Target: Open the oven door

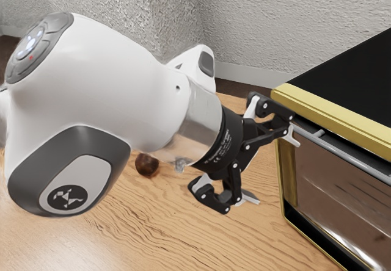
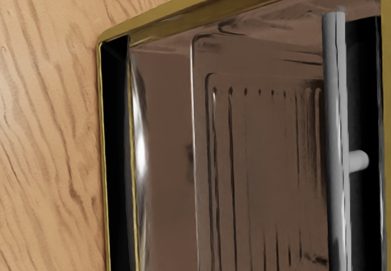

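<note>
Oven (image 1: pixel 354 72) stood ahead of your hand (image 1: pixel 272 168), handle (image 1: pixel 348 155) near one finger (image 1: pixel 293 138) | you held both fingers apart | wooden tabletop (image 1: pixel 183 234) lay below, textured wall (image 1: pixel 263 27) beyond

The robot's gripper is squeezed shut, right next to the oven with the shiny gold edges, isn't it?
Not quite: the gripper is open, not squeezed shut. The exterior view shows its two fingers spread wide apart. The rest is right: it is next to the oven, which has shiny gold edges.
</note>
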`<action>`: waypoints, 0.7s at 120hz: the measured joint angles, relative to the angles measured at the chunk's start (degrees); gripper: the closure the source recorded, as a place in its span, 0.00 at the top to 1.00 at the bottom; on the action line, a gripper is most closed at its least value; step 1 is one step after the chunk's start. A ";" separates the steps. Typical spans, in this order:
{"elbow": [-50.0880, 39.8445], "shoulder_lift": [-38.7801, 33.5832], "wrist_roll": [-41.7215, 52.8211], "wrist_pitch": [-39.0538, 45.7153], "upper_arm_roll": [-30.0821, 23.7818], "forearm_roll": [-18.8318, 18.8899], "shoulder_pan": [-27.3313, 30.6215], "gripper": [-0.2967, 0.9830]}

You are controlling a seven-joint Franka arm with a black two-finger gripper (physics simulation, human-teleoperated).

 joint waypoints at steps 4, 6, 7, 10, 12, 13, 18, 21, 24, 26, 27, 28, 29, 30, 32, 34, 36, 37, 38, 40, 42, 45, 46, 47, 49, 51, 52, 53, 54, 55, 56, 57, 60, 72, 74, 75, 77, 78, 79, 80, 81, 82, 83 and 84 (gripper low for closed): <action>0.62 0.58 0.04 0.01 -0.02 0.02 -0.01 0.77; 0.82 0.77 0.06 0.02 -0.02 0.23 0.02 0.77; 0.89 0.85 0.07 0.02 -0.03 0.36 0.04 0.77; 1.06 1.02 0.10 0.03 -0.03 0.71 0.10 0.77; 1.14 1.12 0.12 0.03 -0.01 0.89 0.12 0.77; 1.17 1.16 0.13 0.04 0.00 0.97 0.13 0.77; 1.27 1.43 0.18 0.05 0.03 1.32 0.20 0.77; 1.33 1.61 0.20 0.05 0.03 1.49 0.23 0.77; 1.46 1.93 0.23 0.06 0.09 1.63 0.24 0.77; 1.71 2.18 0.24 0.06 0.12 1.71 0.25 0.77; 1.86 2.32 0.25 0.06 0.14 1.74 0.26 0.77; 1.99 2.44 0.26 0.06 0.15 1.77 0.28 0.77; 2.11 2.56 0.27 0.06 0.16 1.80 0.29 0.77; 2.21 2.69 0.28 0.06 0.17 1.83 0.30 0.77; 2.40 2.90 0.29 0.07 0.18 1.88 0.32 0.77; 2.59 3.11 0.31 0.07 0.20 1.93 0.33 0.77; 2.73 3.28 0.33 0.07 0.20 1.98 0.34 0.77; 2.78 3.35 0.33 0.07 0.21 2.00 0.34 0.77; 2.83 3.41 0.34 0.07 0.21 2.02 0.34 0.77; 2.90 3.53 0.36 0.07 0.24 2.06 0.34 0.77; 2.96 3.62 0.37 0.07 0.26 2.10 0.35 0.77; 3.01 3.72 0.40 0.08 0.28 2.14 0.35 0.77; 3.03 3.76 0.43 0.08 0.28 2.15 0.36 0.77; 3.06 3.84 0.45 0.08 0.30 2.15 0.41 0.77; 3.17 4.01 0.51 0.08 0.32 2.16 0.60 0.77; 3.37 4.21 0.56 0.08 0.34 2.16 0.85 0.77; 3.48 4.31 0.59 0.08 0.35 2.16 0.97 0.77; 3.63 4.46 0.61 0.08 0.36 2.16 1.07 0.77; 3.77 4.60 0.64 0.08 0.37 2.16 1.16 0.77; 3.91 4.73 0.67 0.08 0.37 2.16 1.27 0.77; 4.03 4.85 0.69 0.08 0.37 2.16 1.38 0.77; 4.15 4.98 0.72 0.08 0.38 2.16 1.48 0.77; 4.51 5.30 0.79 0.08 0.41 2.16 1.69 0.77; 5.37 6.30 1.06 0.08 0.48 2.16 2.36 0.77; 5.54 6.51 1.10 0.09 0.48 2.16 2.41 0.77; 5.60 6.60 1.12 0.09 0.48 2.16 2.44 0.77; 5.71 6.74 1.16 0.09 0.48 2.16 2.51 0.77; 5.77 6.82 1.18 0.09 0.48 2.16 2.56 0.77; 5.81 6.90 1.20 0.09 0.48 2.16 2.60 0.77; 5.85 6.97 1.22 0.09 0.49 2.16 2.63 0.77; 5.89 7.03 1.24 0.09 0.49 2.16 2.66 0.77; 5.92 7.08 1.26 0.09 0.49 2.16 2.69 0.77; 5.94 7.12 1.28 0.09 0.49 2.16 2.71 0.77; 5.96 7.15 1.30 0.09 0.49 2.16 2.73 0.77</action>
